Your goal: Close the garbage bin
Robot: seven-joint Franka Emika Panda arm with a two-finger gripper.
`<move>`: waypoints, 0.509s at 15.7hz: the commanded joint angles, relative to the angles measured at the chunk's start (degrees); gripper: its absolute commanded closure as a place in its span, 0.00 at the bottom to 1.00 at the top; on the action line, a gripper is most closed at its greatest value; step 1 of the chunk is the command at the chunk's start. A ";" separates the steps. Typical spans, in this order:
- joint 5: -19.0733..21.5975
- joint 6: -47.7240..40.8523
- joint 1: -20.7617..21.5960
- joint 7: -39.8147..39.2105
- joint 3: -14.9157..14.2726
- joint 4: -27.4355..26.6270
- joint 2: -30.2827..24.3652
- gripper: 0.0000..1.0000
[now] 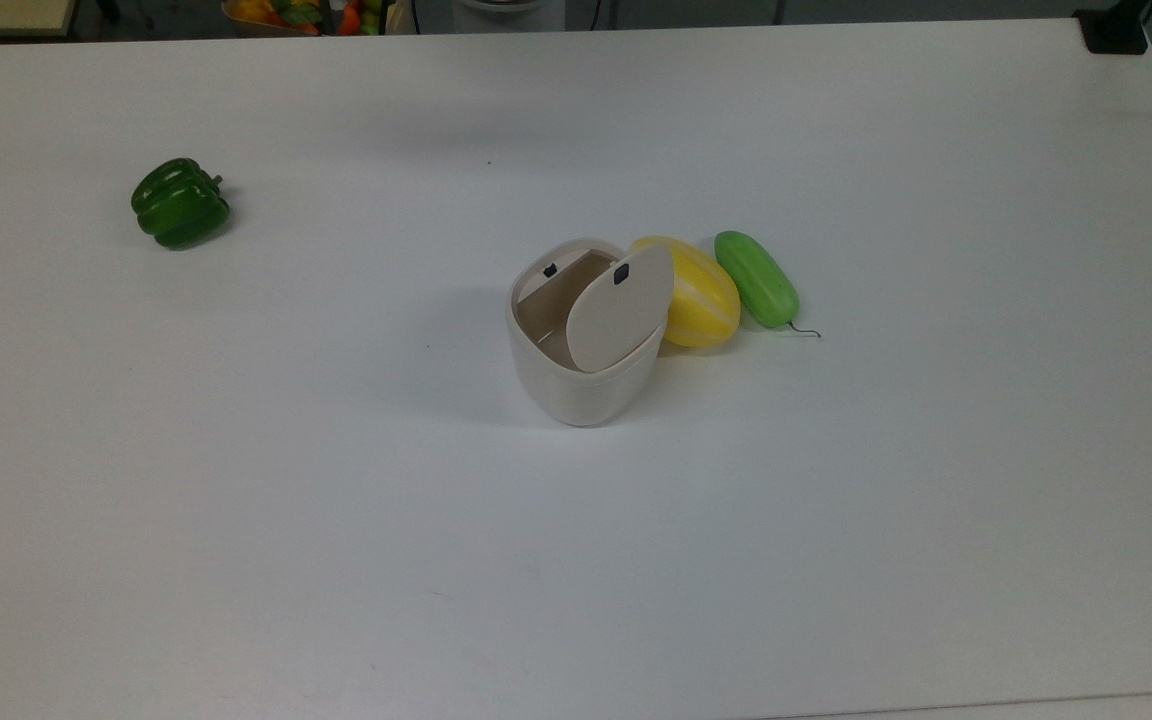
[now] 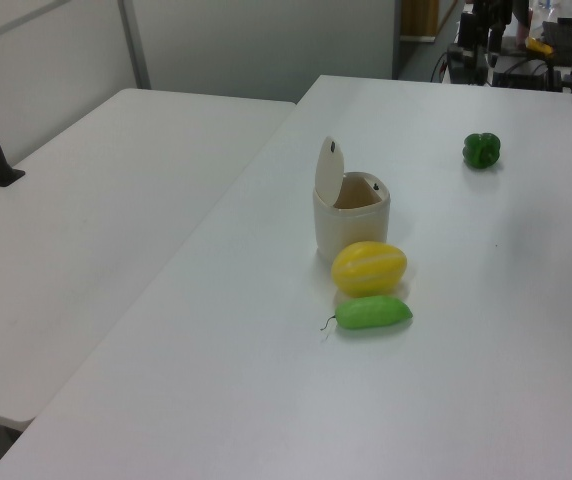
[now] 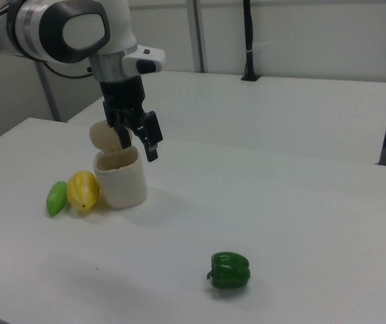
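Observation:
The garbage bin (image 1: 576, 385) is a small cream-beige tub standing upright near the middle of the white table (image 1: 236, 500). Its flat lid (image 1: 621, 310), marked with a small black button, stands raised on its hinge, so the mouth of the bin is uncovered and the inside looks bare. The left view shows the bin (image 2: 351, 225) with the lid (image 2: 328, 172) upright. In the right view my gripper (image 3: 138, 144) hangs open in front of the lid (image 3: 102, 134) but high over the table and well away from the bin (image 3: 120, 181), with nothing between its fingers.
A yellow melon (image 1: 704, 297) rests against the bin on the top view's right, and a green cucumber-like fruit (image 1: 756, 278) lies beside the melon. A green bell pepper (image 1: 180, 203) sits far off at the top view's left. A second white table (image 2: 96, 220) stands alongside.

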 commanded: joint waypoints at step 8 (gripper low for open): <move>2.07 -0.59 0.32 1.11 0.71 -0.39 -0.75 0.00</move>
